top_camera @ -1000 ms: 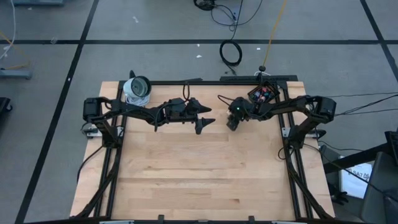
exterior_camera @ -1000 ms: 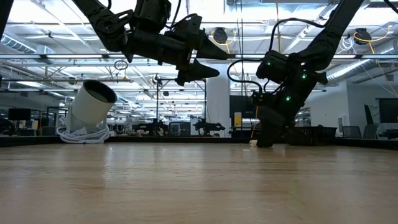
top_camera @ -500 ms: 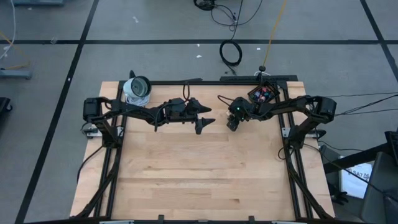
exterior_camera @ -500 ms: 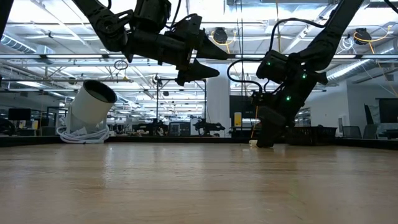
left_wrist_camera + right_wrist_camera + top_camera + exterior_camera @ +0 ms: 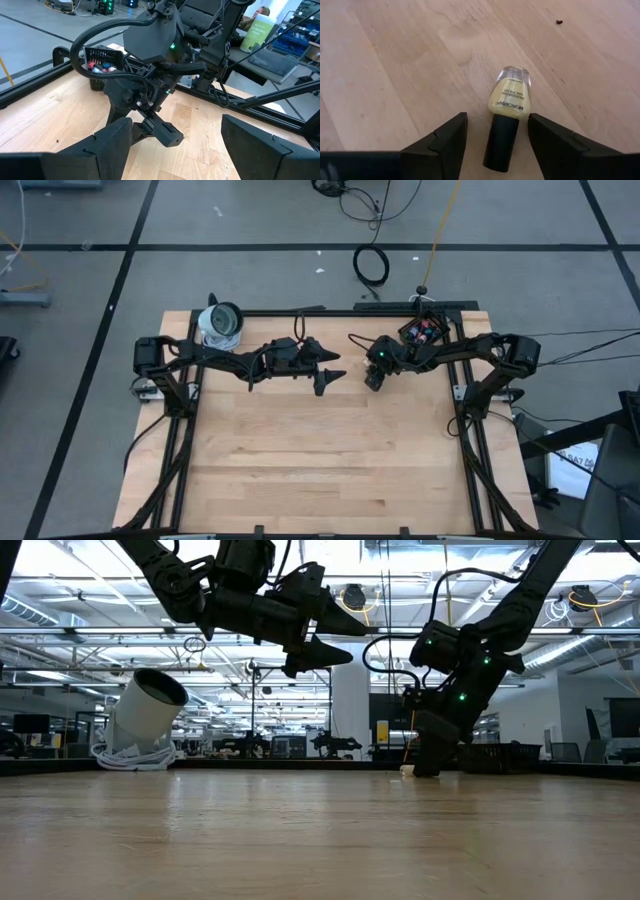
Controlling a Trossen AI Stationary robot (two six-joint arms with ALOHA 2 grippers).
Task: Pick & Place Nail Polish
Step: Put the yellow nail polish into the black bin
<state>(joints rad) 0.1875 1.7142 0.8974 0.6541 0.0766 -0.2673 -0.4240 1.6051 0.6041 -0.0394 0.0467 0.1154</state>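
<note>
A pale yellow nail polish bottle (image 5: 509, 102) with a black cap lies on its side on the wooden table. In the right wrist view its cap end sits between the two fingers of my right gripper (image 5: 497, 121), which stand on either side with a gap to the cap. My right gripper (image 5: 372, 378) is open, tilted steeply down and low over the table's far middle. My left gripper (image 5: 332, 372) is open and holds nothing. It hangs well above the table (image 5: 338, 640), just left of the right one, pointing toward it. More nail polish bottles (image 5: 102, 66) fill a black box (image 5: 422, 331).
The black box stands at the table's far right corner behind the right arm. A white cylinder (image 5: 221, 323) lies tilted on a coiled white cord at the far left. A black frame rail (image 5: 300, 313) runs along the table's edges. Bare wood (image 5: 320, 460) fills the near half.
</note>
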